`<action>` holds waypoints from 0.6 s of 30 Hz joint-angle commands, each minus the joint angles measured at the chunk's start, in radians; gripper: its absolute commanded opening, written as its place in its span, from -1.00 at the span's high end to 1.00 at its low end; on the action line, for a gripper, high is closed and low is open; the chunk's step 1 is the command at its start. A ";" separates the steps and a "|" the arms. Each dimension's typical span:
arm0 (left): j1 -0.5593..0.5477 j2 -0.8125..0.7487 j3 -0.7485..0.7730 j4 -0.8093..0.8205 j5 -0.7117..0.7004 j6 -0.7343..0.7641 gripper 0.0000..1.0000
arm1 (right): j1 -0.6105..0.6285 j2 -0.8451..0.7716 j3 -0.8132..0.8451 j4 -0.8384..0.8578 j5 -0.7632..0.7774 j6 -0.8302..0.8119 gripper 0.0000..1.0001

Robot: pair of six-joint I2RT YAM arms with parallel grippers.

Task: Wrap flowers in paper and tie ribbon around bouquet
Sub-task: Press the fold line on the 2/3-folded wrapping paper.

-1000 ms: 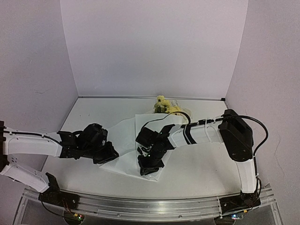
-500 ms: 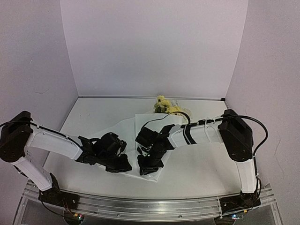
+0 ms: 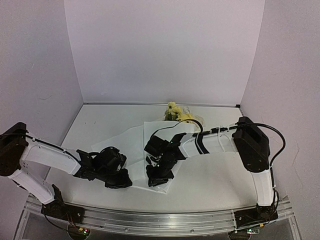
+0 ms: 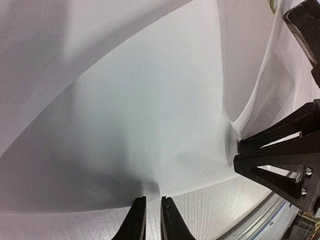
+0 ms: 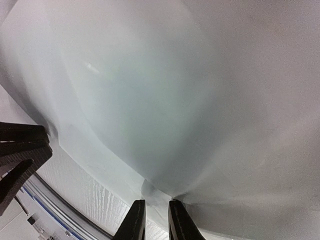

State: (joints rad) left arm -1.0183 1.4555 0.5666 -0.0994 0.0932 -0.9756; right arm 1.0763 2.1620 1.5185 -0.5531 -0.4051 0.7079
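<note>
The paper (image 3: 134, 142) is spread over the middle of the table, its near edge lifted. My left gripper (image 3: 120, 181) pinches that near edge on the left; in the left wrist view the paper (image 4: 150, 115) puckers into the almost-touching jaws of the gripper (image 4: 152, 200). My right gripper (image 3: 156, 179) holds the near right corner, and in its wrist view the sheet (image 5: 150, 90) folds down into its gripper (image 5: 156, 202). The yellow flowers (image 3: 175, 112) lie at the far end of the sheet, their stems hidden under paper and the right arm. The ribbon is out of view.
The metal rail (image 3: 160, 220) runs along the table's near edge, just below both grippers. The right gripper's black fingers (image 4: 280, 155) stand close to the right of the left gripper. White walls close the table (image 3: 215, 175) on three sides.
The left gripper swung right toward the right gripper, then drew back a little left and nearer, pulling the paper's left part with it. The right arm barely moved.
</note>
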 commanded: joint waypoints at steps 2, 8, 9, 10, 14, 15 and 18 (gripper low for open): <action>0.003 -0.039 -0.006 -0.068 -0.084 -0.035 0.71 | 0.005 0.099 -0.041 -0.002 0.062 0.007 0.67; 0.030 -0.029 -0.005 -0.084 -0.117 -0.051 0.70 | 0.005 0.102 -0.043 0.000 0.057 0.008 0.67; 0.035 -0.028 -0.008 -0.091 -0.120 -0.057 0.70 | 0.005 0.102 -0.044 -0.001 0.058 0.007 0.67; 0.041 -0.029 -0.012 -0.094 -0.120 -0.062 0.70 | 0.005 0.102 -0.044 0.000 0.058 0.006 0.67; 0.074 -0.039 -0.037 -0.105 -0.111 -0.088 0.70 | 0.004 0.104 -0.050 0.003 0.057 0.006 0.67; 0.084 -0.042 -0.041 -0.115 -0.112 -0.096 0.70 | 0.005 0.104 -0.051 0.004 0.056 0.007 0.68; 0.109 -0.059 -0.054 -0.140 -0.116 -0.118 0.71 | 0.005 0.102 -0.056 0.007 0.055 0.008 0.68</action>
State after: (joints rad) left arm -0.9450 1.4257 0.5465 -0.1670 0.0071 -1.0524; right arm 1.0760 2.1712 1.5182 -0.5041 -0.4229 0.7120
